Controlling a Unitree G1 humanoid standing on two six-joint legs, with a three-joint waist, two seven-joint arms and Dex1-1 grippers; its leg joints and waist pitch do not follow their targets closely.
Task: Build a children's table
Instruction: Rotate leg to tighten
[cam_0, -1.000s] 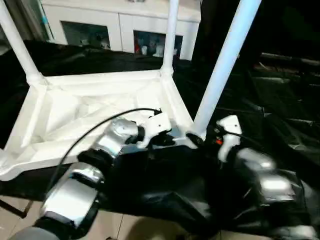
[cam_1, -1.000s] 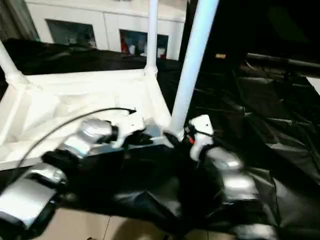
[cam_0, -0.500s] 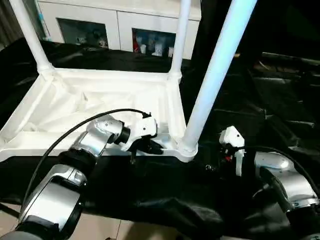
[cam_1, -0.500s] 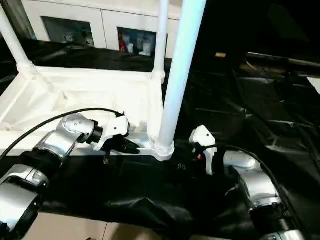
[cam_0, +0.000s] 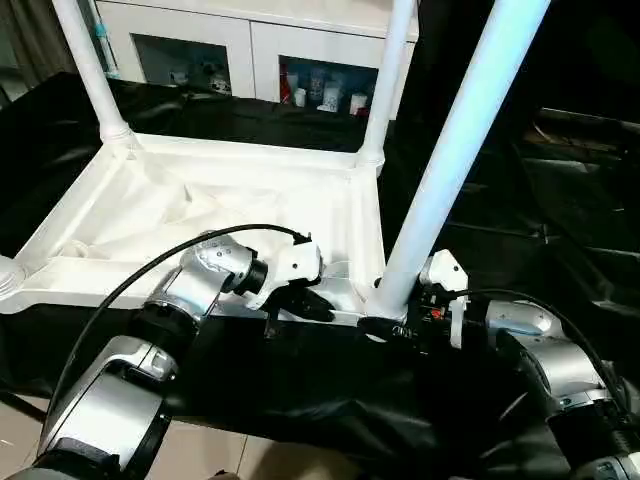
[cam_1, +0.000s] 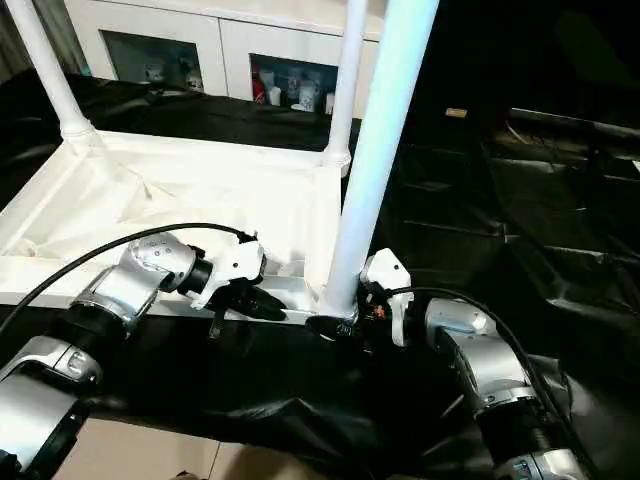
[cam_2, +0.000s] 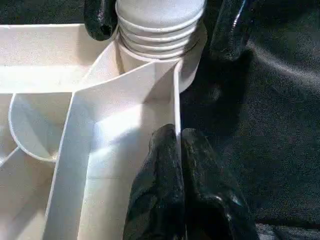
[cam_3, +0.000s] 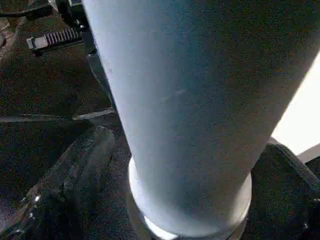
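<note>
Risk of the near leg being tilted in its corner socket is seen at frame centre, where it is straddled by the spread right gripper while the upturned table top is pinched at its rim by the left gripper.

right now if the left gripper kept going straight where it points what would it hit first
Most likely the near right leg seated in its corner socket, straight ahead of the left gripper, which is shut on the tabletop's rim.

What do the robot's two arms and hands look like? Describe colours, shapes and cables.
Both arms are rounded silver segments joined by black bands. Each ends in a white housing carrying two glossy black fingers: left hand, right hand. A thin black cable loops over each forearm. A small red spot marks the right housing.
</note>
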